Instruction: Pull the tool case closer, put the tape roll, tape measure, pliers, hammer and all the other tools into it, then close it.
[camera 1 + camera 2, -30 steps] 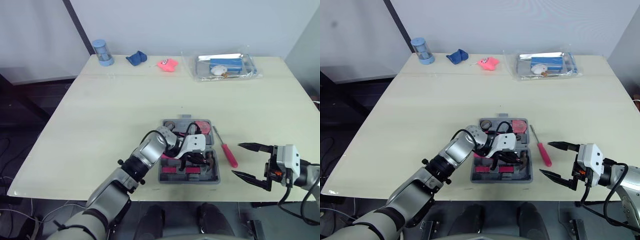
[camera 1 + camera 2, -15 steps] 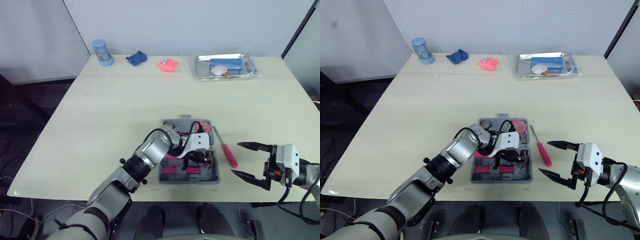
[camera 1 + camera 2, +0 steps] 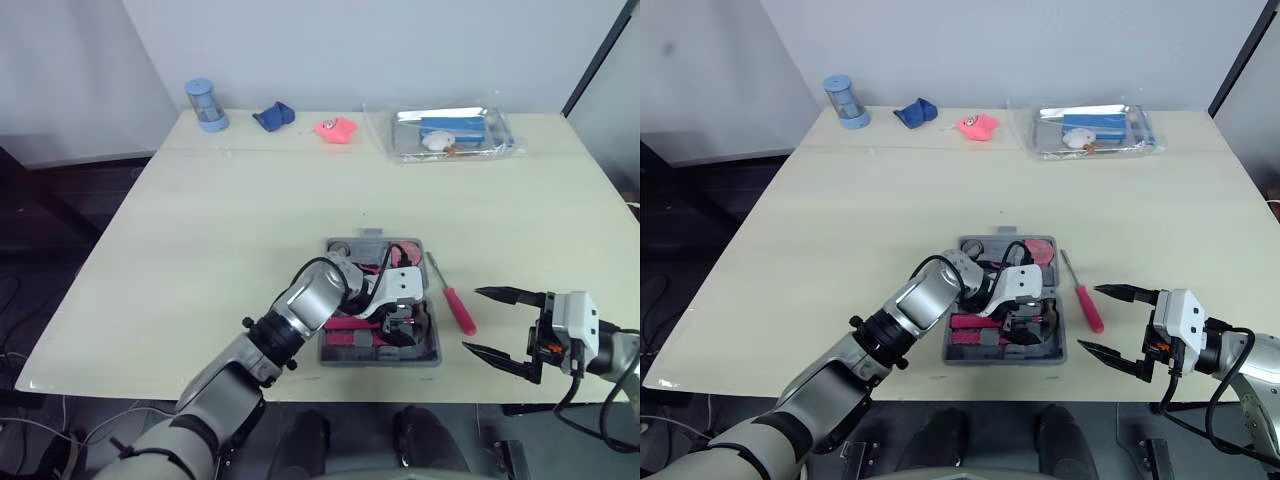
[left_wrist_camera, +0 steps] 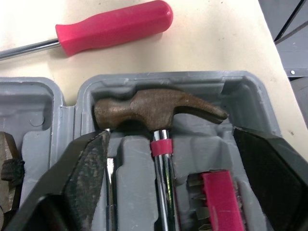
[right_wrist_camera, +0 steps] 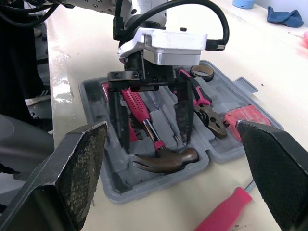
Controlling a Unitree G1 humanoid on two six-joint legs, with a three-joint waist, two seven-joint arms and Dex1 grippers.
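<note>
Left end effector (image 5: 155, 144), fingers spread and grasping nothing, reaches into the open grey tool case (image 4: 159, 79) at the near middle of the bench (image 3: 220, 230), straddling the hammer (image 4: 159, 108) lying inside. A pink-handled screwdriver (image 3: 457, 306) lies just right of the case. Farther right, the right end effector (image 3: 472, 319) hovers, likewise spread and empty.

Head views: left gripper (image 5: 154, 142) and its wrist cover the middle of the case (image 3: 430, 352); hammer (image 4: 154, 108) mostly hidden there.
Left wrist view: hammer handle cut off by the frame edge, screwdriver (image 4: 113, 26) shaft likewise; pliers (image 4: 7, 161) show as a sliver.
Bag (image 3: 452, 132) on the far side of the table: contents too small to tell.
</note>
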